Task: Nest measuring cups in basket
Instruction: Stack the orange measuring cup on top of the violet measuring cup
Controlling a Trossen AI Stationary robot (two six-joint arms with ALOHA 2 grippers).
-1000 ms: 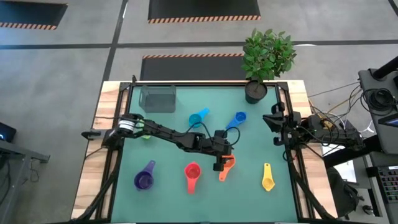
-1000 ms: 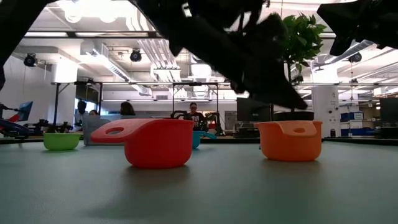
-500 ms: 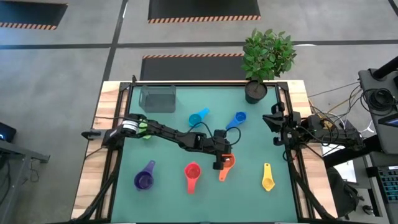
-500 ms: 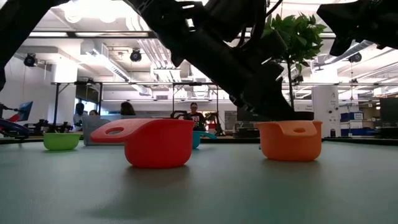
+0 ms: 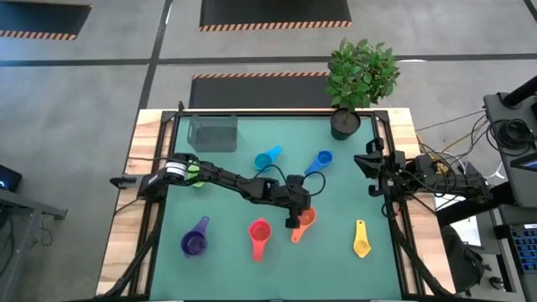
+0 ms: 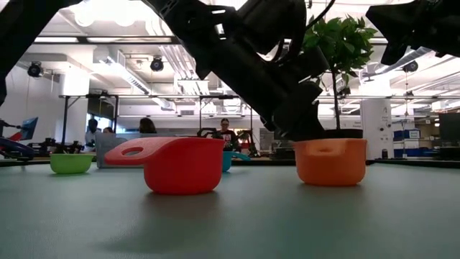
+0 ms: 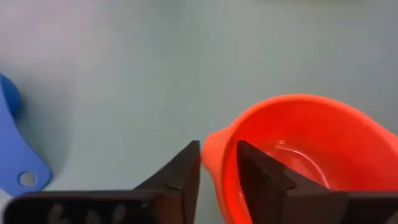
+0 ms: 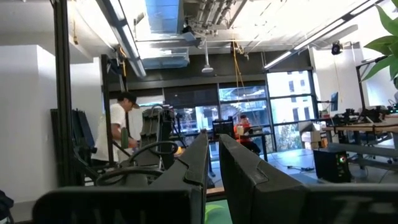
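Where the left arm reaches across the green counter (image 5: 336,268), the left claw (image 5: 293,220) is found at the orange measuring cup (image 5: 304,220), its 2 fingers (image 7: 180,177) closed to a narrow gap over the cup's rim, 1 finger outside and 1 inside the bowl. In the low view the orange cup (image 6: 330,161) is seen resting on the counter surface beneath the dark claw.

Remaining stock, 6 cups, listed by position in the high view:
- red measuring cup (image 5: 259,236), just beside the orange one, toward the near edge;
- purple measuring cup (image 5: 195,242), near the left front;
- yellow measuring cup (image 5: 361,241), right front, well apart from the claw;
- blue measuring cup (image 5: 320,160) and light blue measuring cup (image 5: 267,158), farther back, mid-counter;
- green measuring cup (image 5: 196,175), partly hidden beside the left arm's base.

The grey see-through basket (image 5: 212,133) is placed at the back left corner; no cup can be made out inside it. A potted plant (image 5: 357,80) is set at the back right.

The right claw (image 5: 367,158) is held at the right edge of the counter, its fingers nearly together with nothing between them.
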